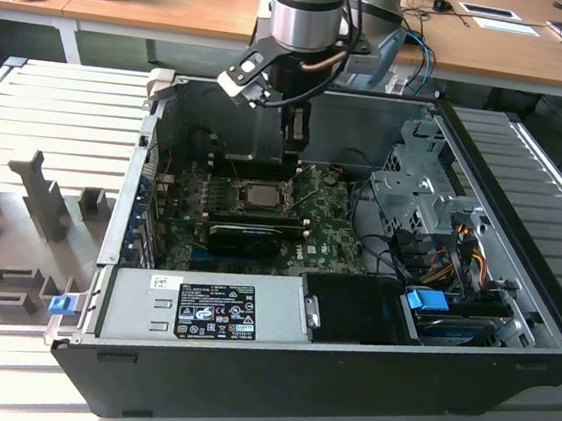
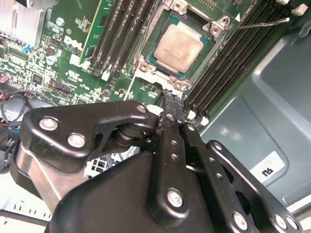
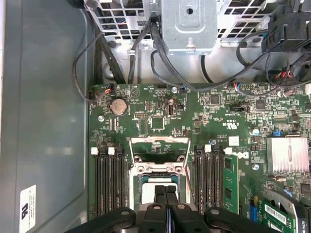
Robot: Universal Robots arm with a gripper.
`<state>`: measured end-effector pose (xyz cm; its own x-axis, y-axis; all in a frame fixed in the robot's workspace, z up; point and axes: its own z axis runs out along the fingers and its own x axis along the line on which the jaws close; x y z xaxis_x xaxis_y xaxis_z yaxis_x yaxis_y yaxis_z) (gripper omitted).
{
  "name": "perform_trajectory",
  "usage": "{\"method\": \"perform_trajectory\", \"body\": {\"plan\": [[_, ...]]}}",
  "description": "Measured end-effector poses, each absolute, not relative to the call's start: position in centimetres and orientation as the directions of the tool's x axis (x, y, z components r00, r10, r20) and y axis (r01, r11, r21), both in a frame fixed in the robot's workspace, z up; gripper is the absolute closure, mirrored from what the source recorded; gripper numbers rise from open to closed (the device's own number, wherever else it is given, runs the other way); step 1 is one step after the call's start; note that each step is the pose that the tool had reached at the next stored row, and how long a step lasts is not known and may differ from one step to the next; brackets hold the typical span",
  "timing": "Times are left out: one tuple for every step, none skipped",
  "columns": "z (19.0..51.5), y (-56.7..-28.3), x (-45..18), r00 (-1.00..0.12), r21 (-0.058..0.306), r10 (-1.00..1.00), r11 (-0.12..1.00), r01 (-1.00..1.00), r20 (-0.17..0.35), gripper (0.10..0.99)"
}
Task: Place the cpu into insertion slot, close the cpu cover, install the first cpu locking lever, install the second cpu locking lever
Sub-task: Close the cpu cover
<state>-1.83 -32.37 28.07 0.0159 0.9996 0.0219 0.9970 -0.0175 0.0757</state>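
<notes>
Open black steel tower case (image 1: 324,376) lies flat on ribbed metal bench. Inside, green motherboard (image 3: 214,121), flat, studded with fine components. Black jointed metal gripper (image 3: 165,189) hangs just above socket, its two slim fingers (image 2: 171,127) pressed together, nothing seen between them. Square black insertion slot (image 2: 212,30) with bright metal rim holds small square cpu (image 2: 178,46), pale matte metal face up, seated flat. Thin silver windowed cpu cover (image 3: 159,141) stands swung back, off chip. Thin wire lever (image 2: 255,23) juts free beside socket.
</notes>
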Motion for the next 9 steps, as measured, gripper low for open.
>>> {"method": "perform_trajectory", "body": {"plan": [[28.1,-32.4,-1.7,0.016,0.076,1.0,-0.017,0.997,0.022,0.98],[28.1,-32.4,-1.6,0.016,0.076,1.0,-0.017,0.997,0.022,0.98],[28.1,-32.4,-1.3,0.016,0.076,1.0,-0.017,0.997,0.022,0.98],[28.1,-32.4,-1.0,0.016,0.076,1.0,-0.018,0.997,0.022,0.98],[28.1,-32.4,-0.8,0.016,0.076,1.0,-0.018,0.997,0.022,0.98],[28.1,-32.4,-0.5,0.016,0.076,1.0,-0.017,0.997,0.022,0.98],[28.1,-32.4,-0.3,0.016,0.076,1.0,-0.017,0.997,0.022,0.98],[28.1,-32.4,-0.2,0.016,0.076,1.0,-0.017,0.997,0.022,0.98],[28.1,-32.4,-0.1,0.016,0.076,1.0,-0.018,0.997,0.022,0.98]]}}
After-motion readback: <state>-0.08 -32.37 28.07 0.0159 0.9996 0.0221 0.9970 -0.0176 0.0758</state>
